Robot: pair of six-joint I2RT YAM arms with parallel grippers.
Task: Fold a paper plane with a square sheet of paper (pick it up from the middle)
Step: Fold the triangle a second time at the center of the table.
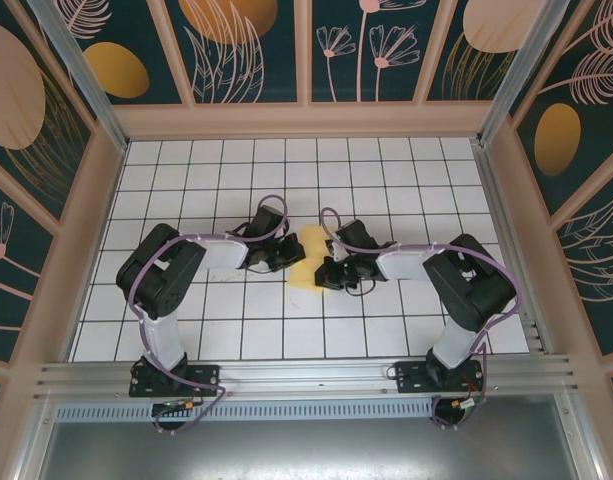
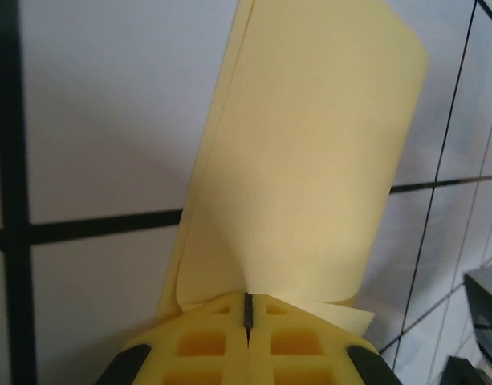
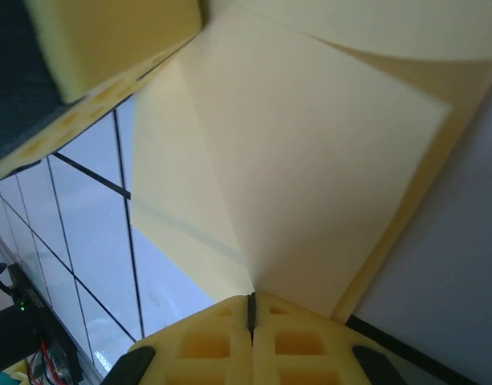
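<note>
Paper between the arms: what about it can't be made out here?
Top view: sheet of paper too small to show creases; left pincer and right pincer cover its sides.
Left wrist view: far end cut off by the top edge.
Right wrist view: cut off by top and right edges.

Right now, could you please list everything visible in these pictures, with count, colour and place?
sheet of paper: one, pale yellow, bent, mid-table between the two arms.
table: one, white tiles with black grid lines, under everything.
wall panels: several, dark teal with flower prints, around the table.
rail: one, silver, along the near edge.
left arm: one, black and white, near left; left jaws, yellow pads, shut on the sheet.
right arm: one, black and white, near right; right jaws, yellow pads, shut on the sheet.
</note>
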